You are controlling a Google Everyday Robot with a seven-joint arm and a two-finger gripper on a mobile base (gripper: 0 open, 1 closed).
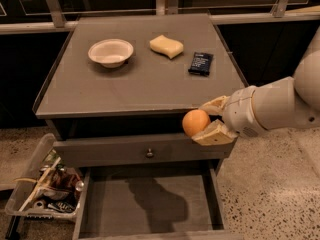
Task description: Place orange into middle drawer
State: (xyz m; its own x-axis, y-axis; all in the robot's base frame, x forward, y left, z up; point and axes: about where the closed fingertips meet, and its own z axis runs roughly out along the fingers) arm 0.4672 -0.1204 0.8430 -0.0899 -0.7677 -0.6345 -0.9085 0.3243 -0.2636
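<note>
The orange (195,122) is a small round fruit held between the pale fingers of my gripper (209,122). The gripper comes in from the right on a white arm and sits in front of the cabinet's front edge, just above the knobbed top drawer (145,150). The middle drawer (150,204) is pulled out below, wide and grey with a plain floor. The orange hangs above that drawer's right part, well above its floor.
On the cabinet top (140,79) stand a white bowl (110,52), a pale yellow sponge (166,46) and a small black packet (200,63). A clear bin of clutter (42,189) sits on the floor at the left. Speckled floor lies to the right.
</note>
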